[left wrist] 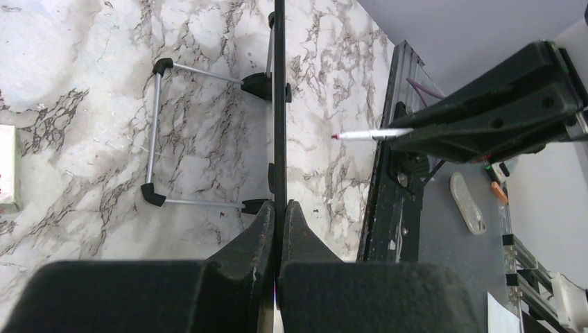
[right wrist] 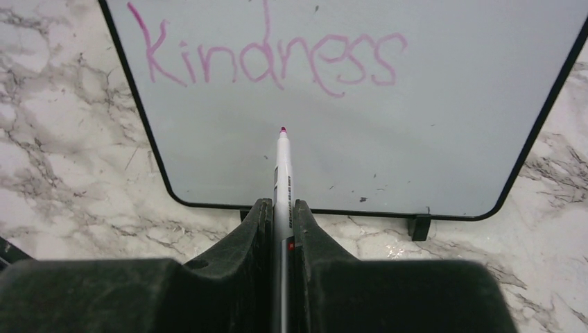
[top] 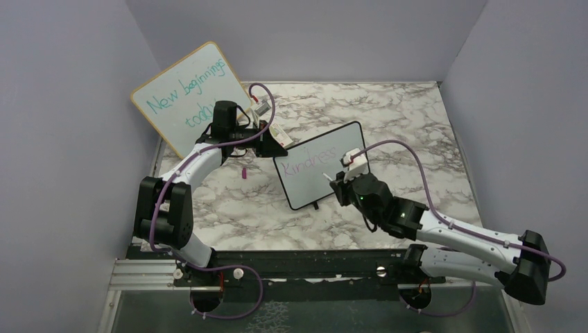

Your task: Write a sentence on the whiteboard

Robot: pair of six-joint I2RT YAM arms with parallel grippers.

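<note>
R fingers (right wrist: 258, 225) clenched on marker (right wrist: 283, 166), tip aimed square at whiteboard (right wrist: 388, 139), just off blank area under Kindness (right wrist: 277, 59). L fingers (left wrist: 262, 232) pinch board's edge to steady it.

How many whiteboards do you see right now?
2. The small black-framed whiteboard stands mid-table, its edge clamped in the left gripper; the larger wood-framed board leans at the back left. No others show.

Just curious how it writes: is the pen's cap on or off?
Off. The marker held in the right gripper shows its bare pink tip, pointed at the whiteboard below the word Kindness.
</note>
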